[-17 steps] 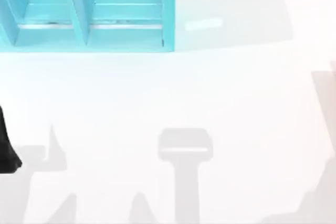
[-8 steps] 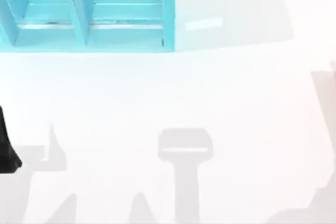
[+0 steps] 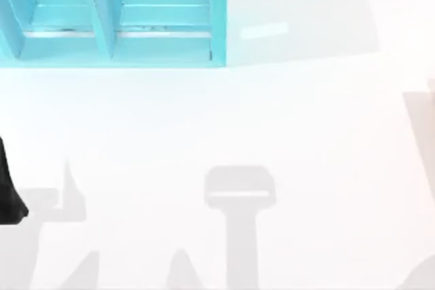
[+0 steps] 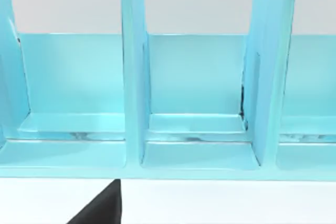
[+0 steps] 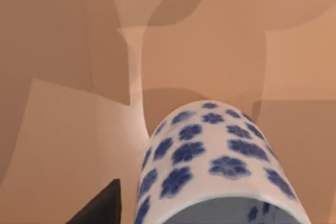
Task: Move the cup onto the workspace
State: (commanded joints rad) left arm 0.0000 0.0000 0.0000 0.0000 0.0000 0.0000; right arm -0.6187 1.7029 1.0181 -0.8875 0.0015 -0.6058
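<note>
The cup (image 5: 210,156), white with blue flowers, looms close in the right wrist view and stands on a tan-brown surface (image 5: 63,129). My right gripper (image 5: 168,219) hovers over its rim; one black finger (image 5: 102,208) shows beside the cup with a thin gap between them. The workspace (image 3: 306,134) is the broad white table in the top view, with no cup on it. My left arm (image 3: 8,195) is parked at the table's left edge, facing the shelf.
A teal-blue compartmented shelf unit (image 3: 109,18) stands at the back left of the table, and its empty bays (image 4: 194,77) show in the left wrist view. Grey shadows lie across the front of the table.
The grey shadow at the table's front right corner has slid out toward the right edge. The left arm and the shelf have not moved.
</note>
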